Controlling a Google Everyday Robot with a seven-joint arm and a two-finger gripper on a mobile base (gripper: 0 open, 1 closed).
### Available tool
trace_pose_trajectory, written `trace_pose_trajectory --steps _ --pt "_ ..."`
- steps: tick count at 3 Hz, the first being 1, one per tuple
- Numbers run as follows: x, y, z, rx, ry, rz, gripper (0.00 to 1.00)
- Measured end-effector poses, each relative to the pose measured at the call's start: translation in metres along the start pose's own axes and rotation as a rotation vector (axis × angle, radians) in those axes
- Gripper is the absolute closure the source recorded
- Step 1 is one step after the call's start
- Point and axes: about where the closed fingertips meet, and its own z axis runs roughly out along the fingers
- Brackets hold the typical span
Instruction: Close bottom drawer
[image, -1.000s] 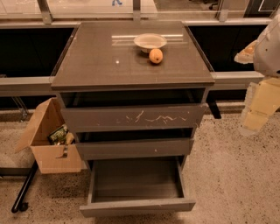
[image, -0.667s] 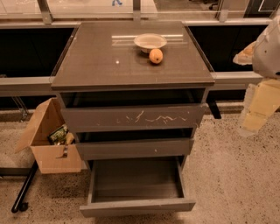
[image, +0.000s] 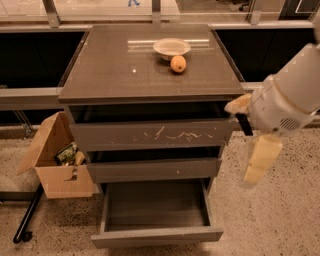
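Jaws beside cabinet (image: 150, 75) — (over speckled floor (image: 280, 220))

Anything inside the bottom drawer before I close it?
The bottom drawer shows only bare floor; its rear is hidden under the middle drawer. The gripper hangs right of the cabinet.

Your single camera looks down from above and in front of the cabinet (image: 110, 65), facing its front at close range; the gripper (image: 260, 162) hangs at frame right, beside the cabinet.
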Motion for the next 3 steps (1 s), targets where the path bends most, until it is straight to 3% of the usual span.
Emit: trace_pose_trajectory --steps 1,2,3 --pt "-0.004 0.025 0.053 -0.102 -0.065 -0.031 0.00" --pt "-0.003 0.061 0.121 -0.222 -0.134 -0.007 0.00" --pt "-0.002 0.061 0.129 -0.225 -0.124 -0.018 0.00"
